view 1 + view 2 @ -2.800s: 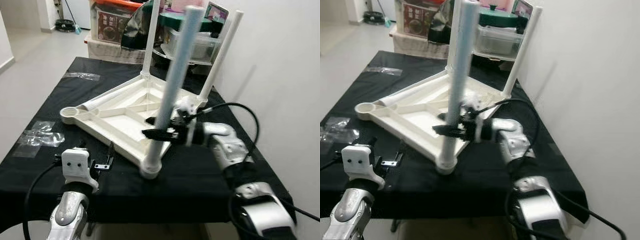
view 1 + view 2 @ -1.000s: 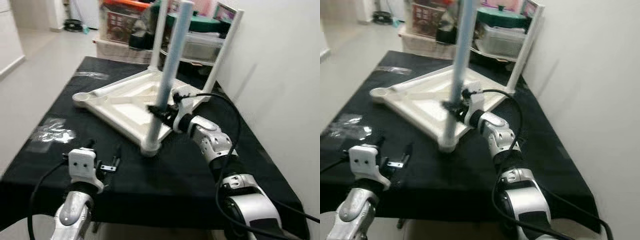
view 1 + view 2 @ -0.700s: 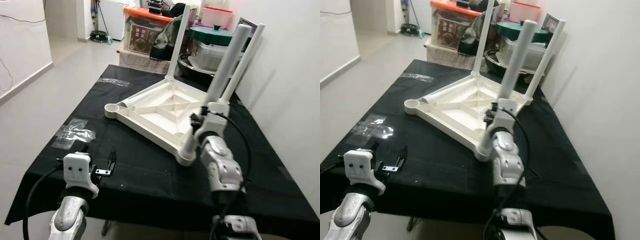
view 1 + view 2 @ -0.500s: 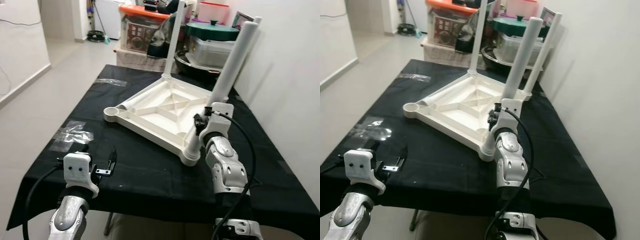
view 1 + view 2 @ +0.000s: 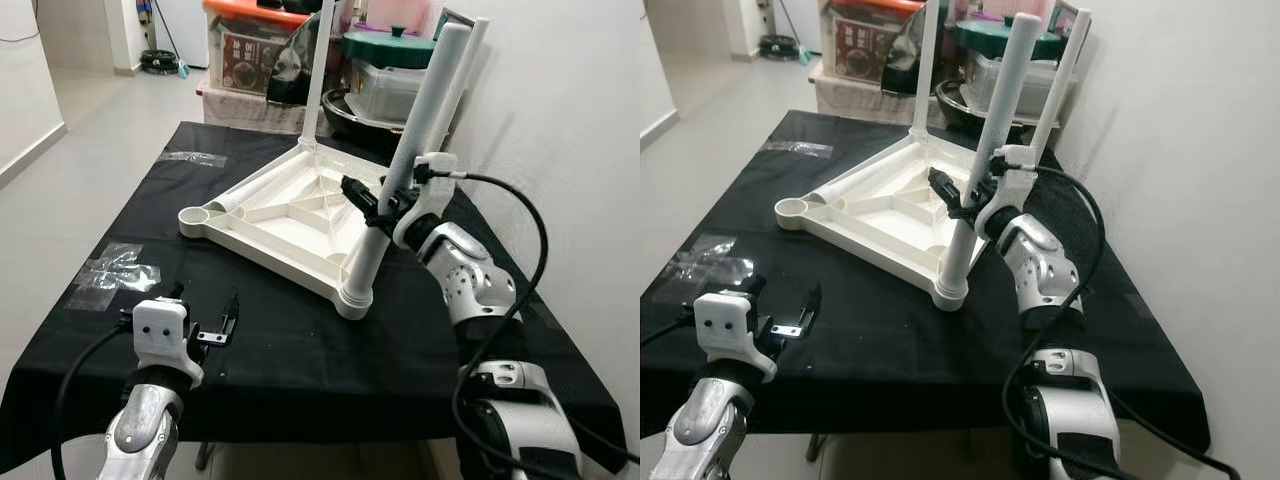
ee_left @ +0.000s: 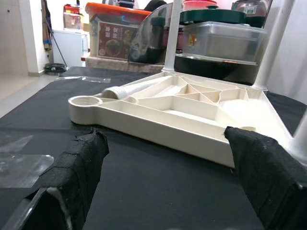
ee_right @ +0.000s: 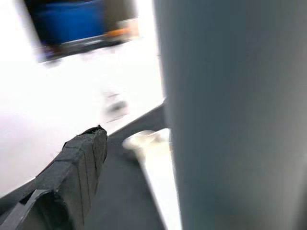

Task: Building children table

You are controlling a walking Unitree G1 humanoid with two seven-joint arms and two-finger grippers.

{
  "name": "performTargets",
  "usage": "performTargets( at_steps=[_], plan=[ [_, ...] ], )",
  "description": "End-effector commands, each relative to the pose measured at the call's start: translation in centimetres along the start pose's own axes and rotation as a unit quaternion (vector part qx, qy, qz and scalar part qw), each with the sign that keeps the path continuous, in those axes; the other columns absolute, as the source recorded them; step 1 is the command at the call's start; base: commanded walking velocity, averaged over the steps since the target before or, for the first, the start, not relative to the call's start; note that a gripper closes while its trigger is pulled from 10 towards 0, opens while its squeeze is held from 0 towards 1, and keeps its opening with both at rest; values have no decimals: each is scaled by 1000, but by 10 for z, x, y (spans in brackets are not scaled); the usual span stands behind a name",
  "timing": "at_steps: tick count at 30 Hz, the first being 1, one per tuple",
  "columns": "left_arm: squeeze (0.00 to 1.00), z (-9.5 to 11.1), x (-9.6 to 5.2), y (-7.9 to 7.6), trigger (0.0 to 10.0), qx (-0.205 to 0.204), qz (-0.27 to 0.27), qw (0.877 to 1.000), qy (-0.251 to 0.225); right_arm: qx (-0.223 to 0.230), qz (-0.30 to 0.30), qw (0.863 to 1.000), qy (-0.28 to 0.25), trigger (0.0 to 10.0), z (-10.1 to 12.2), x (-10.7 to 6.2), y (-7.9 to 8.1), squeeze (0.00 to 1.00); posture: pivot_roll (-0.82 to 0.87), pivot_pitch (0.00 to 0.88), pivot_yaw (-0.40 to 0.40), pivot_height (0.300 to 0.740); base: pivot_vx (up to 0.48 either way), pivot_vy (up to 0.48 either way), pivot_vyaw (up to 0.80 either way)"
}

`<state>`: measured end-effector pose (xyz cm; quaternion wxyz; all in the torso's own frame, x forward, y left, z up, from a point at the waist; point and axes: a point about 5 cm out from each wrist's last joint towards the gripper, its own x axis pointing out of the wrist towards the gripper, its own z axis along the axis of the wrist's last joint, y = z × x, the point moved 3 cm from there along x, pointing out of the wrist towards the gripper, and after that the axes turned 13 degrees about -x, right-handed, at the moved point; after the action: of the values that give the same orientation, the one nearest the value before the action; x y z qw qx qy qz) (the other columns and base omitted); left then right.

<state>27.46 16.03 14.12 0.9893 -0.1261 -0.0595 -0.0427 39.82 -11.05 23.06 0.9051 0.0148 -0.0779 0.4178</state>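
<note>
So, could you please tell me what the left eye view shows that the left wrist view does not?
The left eye view brings in the right gripper at the nearest upright white table leg. The left wrist view adds a close look between the left gripper's open, black-padded fingers. Both share the upside-down white plastic tabletop, the black tablecloth and the clear plastic bag.

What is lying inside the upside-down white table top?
A loose white leg lies inside the table top, along its far-left rim, beside the inner ribs. Its far end is hidden.
</note>
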Motion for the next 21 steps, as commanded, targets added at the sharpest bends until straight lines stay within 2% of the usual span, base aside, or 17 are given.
performTargets(
  at_steps=[1, 2, 4, 5, 8, 9, 10, 11, 12, 14, 15, 16, 18, 19, 20, 21],
  plan=[
    [0, -5, 1, -2, 10000, -3, -2, 1000, 8, -6, 90, 996, 14, 10000, -10, 6, 21, 0, 100, 0, -189, 740, 0, 0, 0],
    [0, -4, 1, -1, 10000, -2, -1, 1000, 6, -10, 162, 987, 19, 6863, -16, 9, 39, 0, 100, 0, -189, 740, 0, 0, 0],
    [0, -4, 1, -1, 10000, -2, -1, 1000, 6, -10, 162, 987, 19, 6863, -16, 9, 39, 0, 100, 0, -189, 740, 0, 0, 0],
    [0, -3, 1, 0, 10000, -1, 0, 1000, 5, -14, 226, 974, 21, 6549, -20, 11, 58, 0, 100, 0, -189, 740, 0, 0, 0],
    [0, -3, 1, 0, 10000, -1, 0, 1000, 5, -14, 226, 974, 21, 6549, -20, 11, 58, 0, 100, 0, -189, 740, 0, 0, 0],
    [0, -2, 0, 0, 10000, -1, 1, 1000, 4, -13, 276, 961, 12, 8667, -21, 11, 74, 0, 121, 0, -202, 740, 0, 0, 0],
    [0, -2, 0, 0, 10000, -1, 1, 1000, 4, -13, 276, 961, 12, 8667, -21, 11, 74, 0, 121, 0, -202, 740, 0, 0, 0],
    [0, -2, -1, 1, 10000, -1, 2, 1000, 4, -17, 325, 945, 6, 3922, -24, 4, 89, 0, 111, 0, -196, 740, 0, 0, 0],
    [0, -2, -1, 0, 10000, -1, 2, 1000, 5, -15, 356, 934, -2, 1804, -25, -5, 98, 0, 105, 0, -193, 740, 0, 0, 0],
    [0, -2, -1, 0, 10000, -1, 2, 1000, 5, -15, 356, 934, -2, 1804, -25, -5, 98, 0, 105, 0, -193, 740, 0, 0, 0],
    [0, -3, -2, 0, 10000, -2, 1, 1000, 6, -10, 371, 928, -5, 1216, -27, -12, 102, 0, 102, 0, -192, 740, 0, 0, 0],
    [0, -4, -3, 0, 10000, -3, 0, 1000, 7, -5, 385, 923, -11, 0, -29, -19, 101, 0, 97, 0, -191, 740, 0, 0, 0],
    [0, -4, -3, 0, 10000, -3, 0, 1000, 7, -5, 385, 923, -11, 0, -29, -19, 101, 0, 97, 0, -191, 740, 0, 0, 0],
    [0, -4, -3, 0, 10000, -4, 1, 1000, 8, 12, 363, 931, -21, 0, -30, -23, 95, 0, 91, 0, -188, 740, 0, 0, 0],
    [0, -4, -3, 0, 10000, -4, 1, 1000, 8, 12, 363, 931, -21, 0, -30, -23, 95, 0, 91, 0, -188, 740, 0, 0, 0],
    [0, -4, -4, 0, 10000, -5, 2, 1000, 9, 27, 301, 952, -36, 0, -30, -22, 82, 0, 91, 0, -190, 740, 0, 0, 0]
  ],
)
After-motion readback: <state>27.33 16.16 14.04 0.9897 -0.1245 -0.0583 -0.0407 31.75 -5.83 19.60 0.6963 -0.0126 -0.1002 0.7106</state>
